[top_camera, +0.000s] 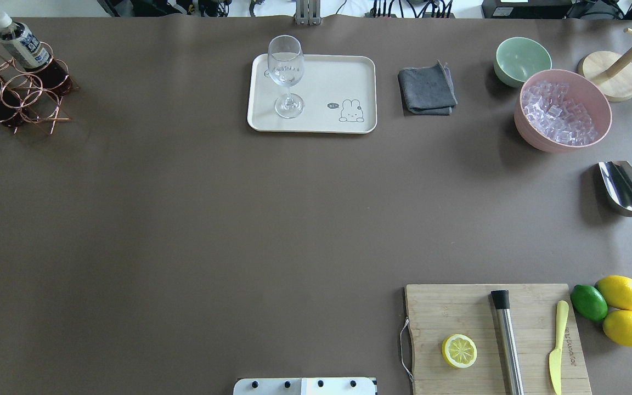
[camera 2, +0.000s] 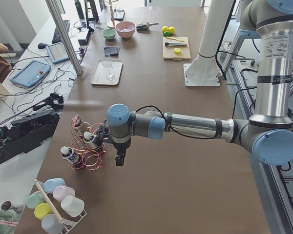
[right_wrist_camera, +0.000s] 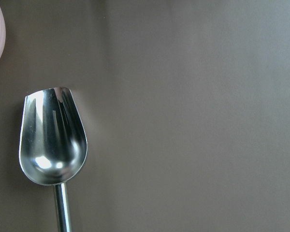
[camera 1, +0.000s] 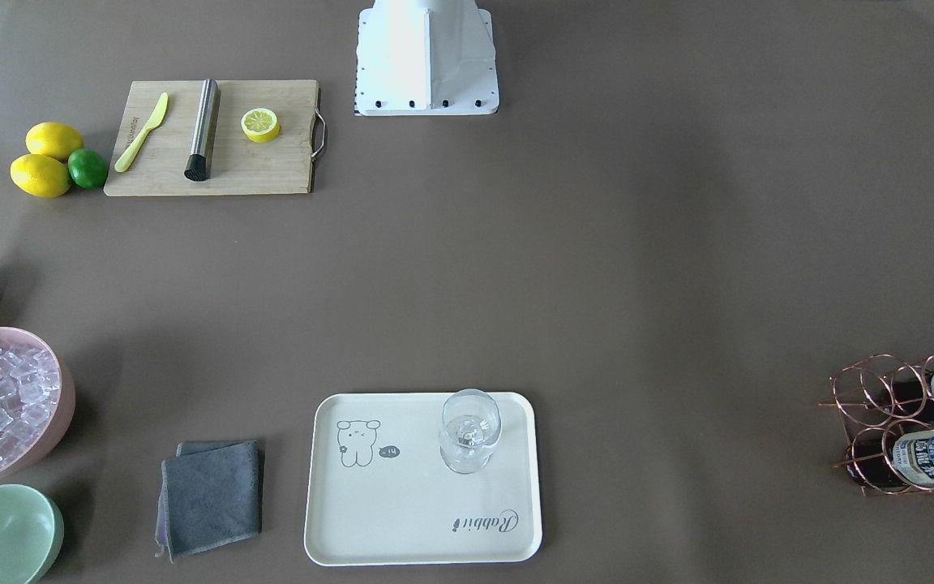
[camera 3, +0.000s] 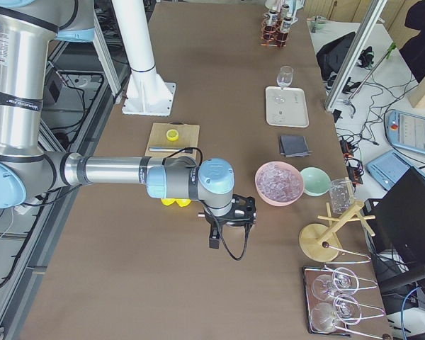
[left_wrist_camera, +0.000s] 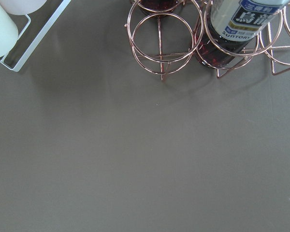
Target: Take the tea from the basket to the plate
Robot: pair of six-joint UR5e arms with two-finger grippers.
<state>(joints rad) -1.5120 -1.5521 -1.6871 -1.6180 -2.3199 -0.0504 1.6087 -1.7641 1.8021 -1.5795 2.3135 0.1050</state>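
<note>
At one o'clock in the left wrist view, a tea bottle (left_wrist_camera: 239, 21) leans in its cell of the basket (left_wrist_camera: 160, 36), along the frame's top edge. In the left side view, the left pincer (camera 2: 119, 160) hangs just beside the basket without touching it; whether it is released or clenched I cannot tell. Overhead, the bottles' caps tilt toward eleven o'clock, and the plate (top_camera: 327, 77) lies well apart at the basket's three o'clock. The right pincer (camera 3: 214, 239), its state equally unclear, is far off by the scoop (right_wrist_camera: 53, 145), so the left arm is likely nearer.
</note>
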